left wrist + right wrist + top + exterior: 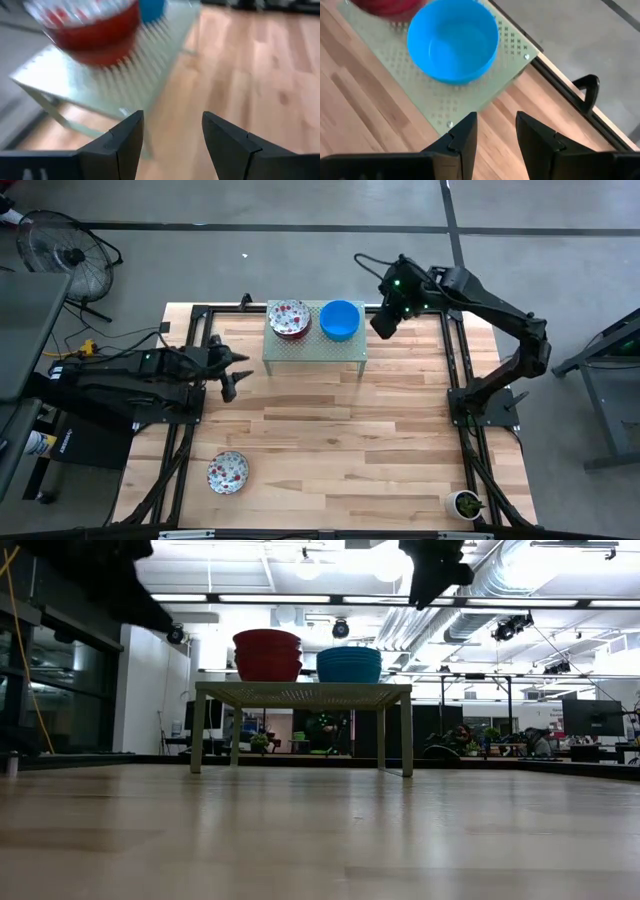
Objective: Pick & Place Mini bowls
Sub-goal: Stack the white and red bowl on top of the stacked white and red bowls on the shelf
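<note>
A stack of white, red-speckled mini bowls (289, 318) and a stack of blue mini bowls (340, 319) stand on the pale green perforated rack (315, 351) at the table's far middle. One more speckled bowl (228, 472) lies alone on the wood near the table's near left. My left gripper (232, 376) hovers open to the left of the rack, facing the red stack (95, 27). My right gripper (383, 323) hangs open in the air just right of the blue stack (452, 40), above the rack's right end.
The rack (300, 695) stands on thin legs, with the two stacks (267, 654) (349, 664) on top. A small potted plant (466, 503) sits at the table's near right corner. Black frame rails (462, 370) run along the table's sides. Bare wood spreads across the near half.
</note>
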{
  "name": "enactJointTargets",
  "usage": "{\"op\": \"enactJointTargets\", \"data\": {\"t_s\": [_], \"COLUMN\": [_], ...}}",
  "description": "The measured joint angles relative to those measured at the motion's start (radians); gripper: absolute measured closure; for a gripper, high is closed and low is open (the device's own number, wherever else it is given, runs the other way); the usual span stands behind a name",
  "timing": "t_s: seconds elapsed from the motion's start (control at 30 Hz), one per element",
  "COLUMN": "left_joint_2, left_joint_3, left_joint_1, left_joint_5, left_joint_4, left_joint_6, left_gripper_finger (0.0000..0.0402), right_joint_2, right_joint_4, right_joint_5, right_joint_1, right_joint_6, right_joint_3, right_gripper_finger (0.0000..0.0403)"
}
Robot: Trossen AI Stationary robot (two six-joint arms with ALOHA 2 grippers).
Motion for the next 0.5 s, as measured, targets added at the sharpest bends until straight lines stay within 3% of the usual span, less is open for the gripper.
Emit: {"op": "enactJointTargets", "data": {"t_s": [0.5], "left_joint_2": [0.012], "left_joint_3": [0.0], "left_joint_1": [0.0], "left_joint_5": [0.395], "left_joint_4": [-0.202], "left_joint_6": [-0.132], "left_gripper_finger": [0.0205], "right_joint_2": [-0.029], "right_joint_4": [-0.063], "right_joint_5": [0.109], "right_joint_1": [0.098], "right_joint_6": [-0.031], "right_joint_3": [-0.011], "right_gripper_finger": [0.0279]}}
